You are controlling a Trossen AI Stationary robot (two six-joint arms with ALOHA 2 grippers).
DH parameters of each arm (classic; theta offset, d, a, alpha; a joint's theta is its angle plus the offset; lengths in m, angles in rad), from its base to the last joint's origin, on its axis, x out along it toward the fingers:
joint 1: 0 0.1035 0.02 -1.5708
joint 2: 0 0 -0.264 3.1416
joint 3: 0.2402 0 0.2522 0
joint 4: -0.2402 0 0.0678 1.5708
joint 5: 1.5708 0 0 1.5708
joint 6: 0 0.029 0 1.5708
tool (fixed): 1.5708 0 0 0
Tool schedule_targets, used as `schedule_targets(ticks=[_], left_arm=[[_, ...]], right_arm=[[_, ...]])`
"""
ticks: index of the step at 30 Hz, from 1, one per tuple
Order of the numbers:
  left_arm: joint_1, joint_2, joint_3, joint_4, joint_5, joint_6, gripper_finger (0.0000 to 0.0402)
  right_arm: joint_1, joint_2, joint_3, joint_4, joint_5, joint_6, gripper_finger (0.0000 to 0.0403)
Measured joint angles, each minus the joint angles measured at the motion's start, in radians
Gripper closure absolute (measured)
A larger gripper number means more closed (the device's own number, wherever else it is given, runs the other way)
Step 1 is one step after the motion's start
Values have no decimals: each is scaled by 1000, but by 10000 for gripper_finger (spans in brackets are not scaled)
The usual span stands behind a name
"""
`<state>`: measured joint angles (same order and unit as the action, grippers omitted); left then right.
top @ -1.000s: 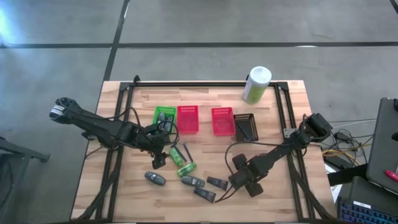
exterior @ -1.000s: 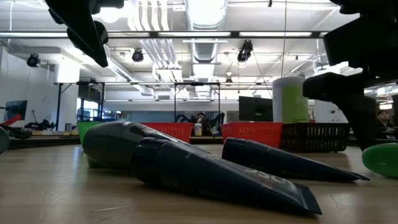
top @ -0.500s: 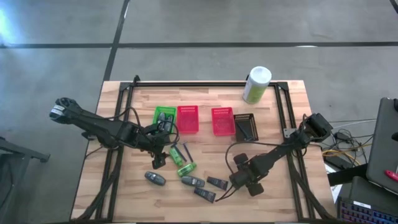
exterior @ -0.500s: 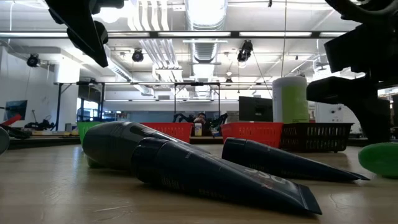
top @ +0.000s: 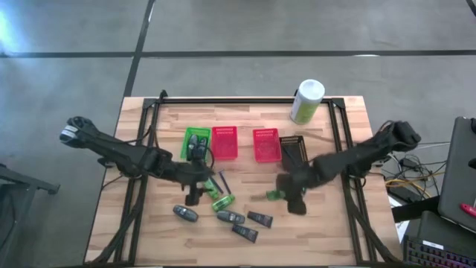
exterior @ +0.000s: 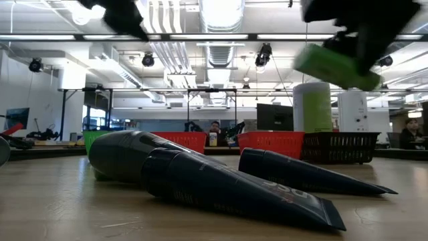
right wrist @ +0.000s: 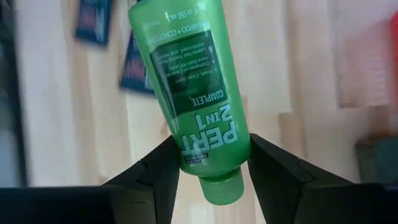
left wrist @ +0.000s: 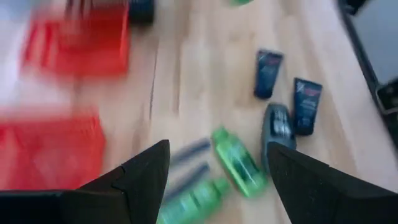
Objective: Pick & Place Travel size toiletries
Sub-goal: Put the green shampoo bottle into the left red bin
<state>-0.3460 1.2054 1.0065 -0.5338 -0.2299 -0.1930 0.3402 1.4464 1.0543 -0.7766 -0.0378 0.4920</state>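
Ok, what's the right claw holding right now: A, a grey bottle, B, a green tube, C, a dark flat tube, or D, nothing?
B: the right claw is shut on a green tube, lifted clear of the table in the low view.

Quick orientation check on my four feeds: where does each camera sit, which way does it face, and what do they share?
High: overhead, straight down; both arms, right gripper holding the green tube.
Low: table height, level across the dark tubes; same green tube aloft.
Left wrist: past its open fingers at the red baskets.
Right wrist: its fingers clamp the green tube.
Shared: that tube.
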Motion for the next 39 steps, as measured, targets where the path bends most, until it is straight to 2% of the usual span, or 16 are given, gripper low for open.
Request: schedule_targets(ticks=[6,10,17,23,33,39], left_arm=[[-52,79,0,218,-136,659,129],[-51,163,0,337,-193,858,131],[-29,287,50,591,-284,1034,135],[-7,370,126,590,-190,1082,151],[4,450,191,622,-179,1110,156],[15,456,188,640,-178,1110,156]], right_arm=[[-159,-57,6,69,-202,26,244],[-208,-64,10,78,-254,25,237],[-223,-23,39,83,-355,6,244],[-236,-7,72,97,-364,0,236],[-253,-7,103,119,-352,2,247],[-254,-6,104,136,-351,19,235]])
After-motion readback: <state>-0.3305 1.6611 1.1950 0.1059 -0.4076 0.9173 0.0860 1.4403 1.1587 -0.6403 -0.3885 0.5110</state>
